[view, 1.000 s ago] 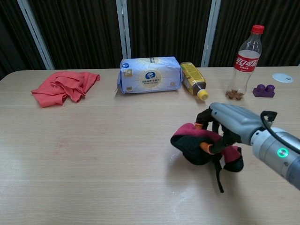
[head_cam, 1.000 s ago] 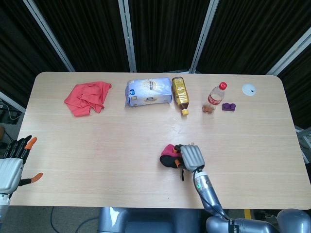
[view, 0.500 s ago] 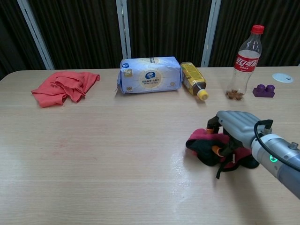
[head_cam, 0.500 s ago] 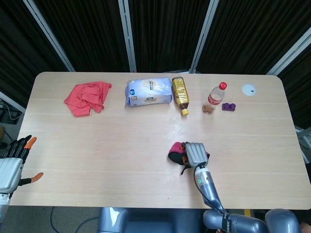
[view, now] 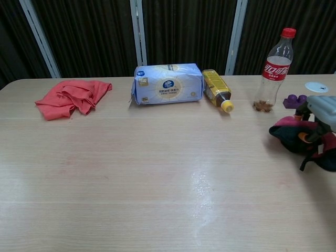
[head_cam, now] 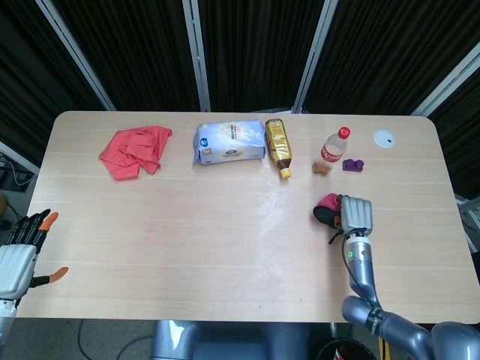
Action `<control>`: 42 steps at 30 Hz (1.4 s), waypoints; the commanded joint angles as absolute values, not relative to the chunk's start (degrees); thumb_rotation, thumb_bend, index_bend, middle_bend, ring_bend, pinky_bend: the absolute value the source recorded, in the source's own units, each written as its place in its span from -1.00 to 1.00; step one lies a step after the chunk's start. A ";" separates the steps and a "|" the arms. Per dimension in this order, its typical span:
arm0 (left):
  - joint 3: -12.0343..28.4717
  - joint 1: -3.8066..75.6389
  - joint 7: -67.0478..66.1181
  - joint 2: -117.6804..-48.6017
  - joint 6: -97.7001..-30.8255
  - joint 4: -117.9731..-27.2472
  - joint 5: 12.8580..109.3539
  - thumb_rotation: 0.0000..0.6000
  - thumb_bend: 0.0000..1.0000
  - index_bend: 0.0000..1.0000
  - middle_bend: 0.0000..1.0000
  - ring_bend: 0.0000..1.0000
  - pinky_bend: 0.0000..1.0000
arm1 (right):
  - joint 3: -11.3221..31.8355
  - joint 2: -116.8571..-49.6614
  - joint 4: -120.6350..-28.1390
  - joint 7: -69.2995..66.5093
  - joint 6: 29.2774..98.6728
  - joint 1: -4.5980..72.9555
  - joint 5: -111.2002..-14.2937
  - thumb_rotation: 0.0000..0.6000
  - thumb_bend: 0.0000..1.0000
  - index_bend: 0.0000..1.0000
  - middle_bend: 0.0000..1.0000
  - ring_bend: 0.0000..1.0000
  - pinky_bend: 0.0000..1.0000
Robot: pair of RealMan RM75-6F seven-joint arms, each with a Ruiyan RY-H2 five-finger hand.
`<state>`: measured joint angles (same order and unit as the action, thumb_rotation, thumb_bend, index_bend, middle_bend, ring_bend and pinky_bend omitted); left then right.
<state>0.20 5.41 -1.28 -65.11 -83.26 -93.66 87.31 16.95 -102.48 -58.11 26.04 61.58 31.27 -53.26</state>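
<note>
Right hand (head_cam: 355, 215) grips a dark pouch (head_cam: 328, 212) with pink trim, fingers (view: 303, 137) curled over it, on the table (head_cam: 225, 240) near the cola bottle (head_cam: 333, 150) and purple block (head_cam: 353, 165). Left hand (head_cam: 18, 255) off the table's left edge, fingers spread, holding nothing.

Pale wood-grain table (head_cam: 187, 225), smooth, faintly glossy where light pools. Soft, matt pink-and-black cloth pouch (view: 294, 135) under smooth grey metal-look right hand (head_cam: 355, 214). Crumpled matt red cloth (head_cam: 136, 151). Glossy plastic-film tissue pack (view: 168, 84). Clear shiny plastic cola bottle (view: 275, 63); amber plastic bottle (head_cam: 278, 143) lying flat. Purple hard plastic brick (head_cam: 353, 165).
</note>
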 commanded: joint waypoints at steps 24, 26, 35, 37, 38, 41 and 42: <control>-0.24 5.18 -1.37 -65.33 -83.87 -93.46 88.36 1.00 -1.00 -1.00 -1.00 -1.00 -1.00 | 13.08 -109.63 -79.76 27.41 61.06 34.23 -55.79 1.00 -0.15 0.50 0.32 0.12 0.52; -0.25 5.17 -1.20 -65.26 -83.93 -93.42 88.46 1.00 -1.00 -1.00 -1.00 -1.00 -1.00 | 13.06 -110.09 -77.89 27.97 61.14 34.43 -55.34 1.00 -0.15 0.50 0.32 0.12 0.53; -0.30 5.15 -0.78 -65.09 -83.88 -93.46 88.43 1.00 -1.00 -1.00 -1.00 -1.00 -1.00 | 14.57 -108.06 -68.25 29.35 61.32 34.08 -52.57 1.00 -0.15 0.50 0.32 0.12 0.53; -0.33 5.16 -0.80 -65.10 -83.86 -93.42 88.50 1.00 -1.00 -1.00 -1.00 -1.00 -1.00 | 14.98 -106.95 -66.94 29.28 61.50 33.65 -52.01 1.00 -0.15 0.50 0.32 0.12 0.53; -0.35 5.19 -0.90 -65.14 -83.82 -93.40 88.55 1.00 -1.00 -1.00 -1.00 -1.00 -1.00 | 15.27 -105.62 -65.78 29.40 61.91 33.01 -51.40 1.00 -0.15 0.50 0.32 0.12 0.53; -0.40 5.18 -1.19 -65.23 -83.87 -93.41 88.67 1.00 -1.00 -1.00 -1.00 -1.00 -1.00 | 15.39 -102.73 -65.32 29.06 61.89 31.73 -50.66 1.00 -0.15 0.50 0.32 0.12 0.53; -0.40 5.18 -1.26 -65.24 -83.92 -93.43 88.73 1.00 -1.00 -1.00 -1.00 -1.00 -1.00 | 15.31 -101.86 -65.34 29.02 61.95 31.35 -50.59 1.00 -0.15 0.50 0.32 0.12 0.53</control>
